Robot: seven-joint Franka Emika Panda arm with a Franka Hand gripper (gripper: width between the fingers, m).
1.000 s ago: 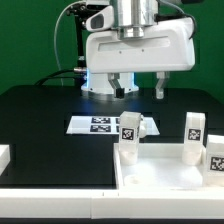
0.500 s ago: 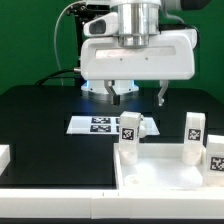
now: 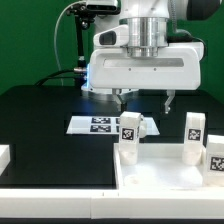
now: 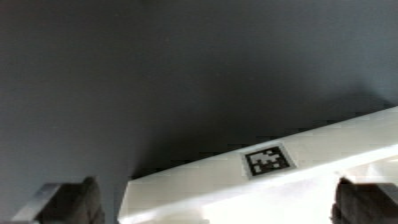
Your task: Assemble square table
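The square table's white tray-like top (image 3: 160, 178) lies at the front of the exterior view's right. Three short white legs stand upright on it, each with a black-and-white tag: one at its far-left corner (image 3: 128, 137), one further right (image 3: 194, 135), and one at the right edge (image 3: 216, 155). My gripper (image 3: 146, 101) hangs open above and behind the legs and holds nothing. In the wrist view a white tagged part (image 4: 267, 172) lies below, between my spread fingers (image 4: 71, 203).
The marker board (image 3: 100, 124) lies flat on the black table behind the tray. A small white piece (image 3: 3, 155) shows at the exterior view's left edge. The robot's white base (image 3: 100, 88) stands at the back.
The gripper has shifted toward the exterior view's right and come lower, nearer the legs. Its jaws stay wide. The parts have not moved.
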